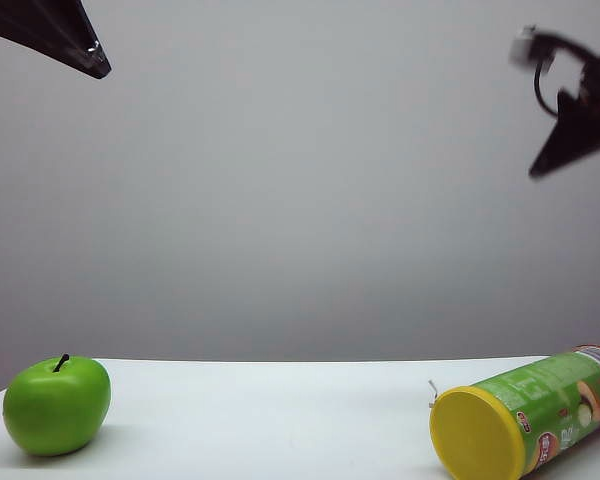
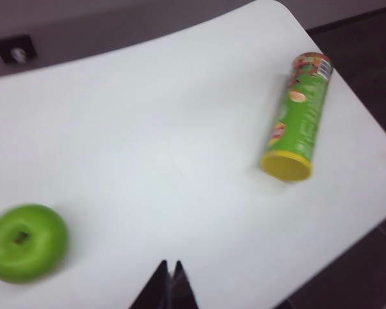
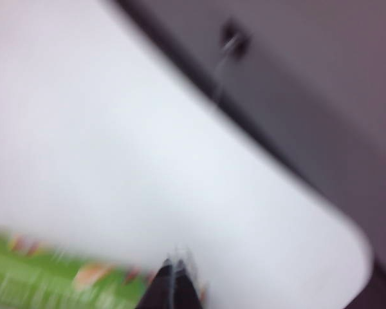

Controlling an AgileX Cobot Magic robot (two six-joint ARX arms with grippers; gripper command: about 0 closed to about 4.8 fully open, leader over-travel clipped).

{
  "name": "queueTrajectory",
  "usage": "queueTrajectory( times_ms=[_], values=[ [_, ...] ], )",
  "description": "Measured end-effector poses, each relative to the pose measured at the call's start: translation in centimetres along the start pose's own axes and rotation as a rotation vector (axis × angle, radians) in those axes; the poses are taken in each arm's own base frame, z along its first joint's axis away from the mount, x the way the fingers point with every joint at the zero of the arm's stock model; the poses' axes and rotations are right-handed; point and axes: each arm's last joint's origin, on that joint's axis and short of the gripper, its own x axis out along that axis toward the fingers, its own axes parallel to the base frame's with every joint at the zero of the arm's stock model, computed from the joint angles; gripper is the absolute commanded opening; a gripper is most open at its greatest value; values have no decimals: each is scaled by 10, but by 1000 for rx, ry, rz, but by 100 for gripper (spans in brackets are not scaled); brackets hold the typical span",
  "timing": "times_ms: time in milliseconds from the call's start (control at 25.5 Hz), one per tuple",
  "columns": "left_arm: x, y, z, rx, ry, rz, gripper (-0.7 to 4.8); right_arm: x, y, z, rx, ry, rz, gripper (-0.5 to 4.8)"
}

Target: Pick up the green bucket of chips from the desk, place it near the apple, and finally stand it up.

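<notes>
Approach step, nothing picked yet. Can (image 1: 525, 425) lies on its side at the desk's (image 1: 280, 420) right front edge, apple (image 1: 57, 405) at the left front. Left gripper (image 2: 169, 271) and right gripper (image 3: 175, 267) both high, fingers pressed together, empty. Next: right opens, drops onto can.

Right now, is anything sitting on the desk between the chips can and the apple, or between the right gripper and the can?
Nothing visible. The green bucket of chips lies on its side at the desk's right; only bare white surface runs to the apple at the left. The shut right gripper hangs high above the can with open air below.
</notes>
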Motion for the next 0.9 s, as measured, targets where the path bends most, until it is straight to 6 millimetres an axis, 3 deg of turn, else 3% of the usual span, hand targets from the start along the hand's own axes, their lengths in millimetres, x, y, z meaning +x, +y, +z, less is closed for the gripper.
queueTrajectory(
  times_ms=[157,274,313,352,392,509,627,901],
  values=[
    [-4,-2,12,52,-66,-25,-5,12,18,-6,-219,177,97,122],
    [-1,-2,12,90,-62,-27,-5,19,33,1,-359,262,138,127],
    [0,-2,12,99,-65,-27,-5,21,38,3,-381,281,151,151],
    [2,-2,14,114,-74,-30,-5,26,48,8,-448,318,185,259],
    [7,-2,15,130,-70,-32,-5,30,55,10,-511,331,218,313],
    [14,-1,15,166,-47,-32,-5,35,64,15,-630,368,240,357],
    [18,-1,15,177,-33,-54,-5,37,67,18,-712,393,234,479],
    [21,-4,14,246,-24,-169,-5,54,76,21,-754,422,271,479]
  ],
)
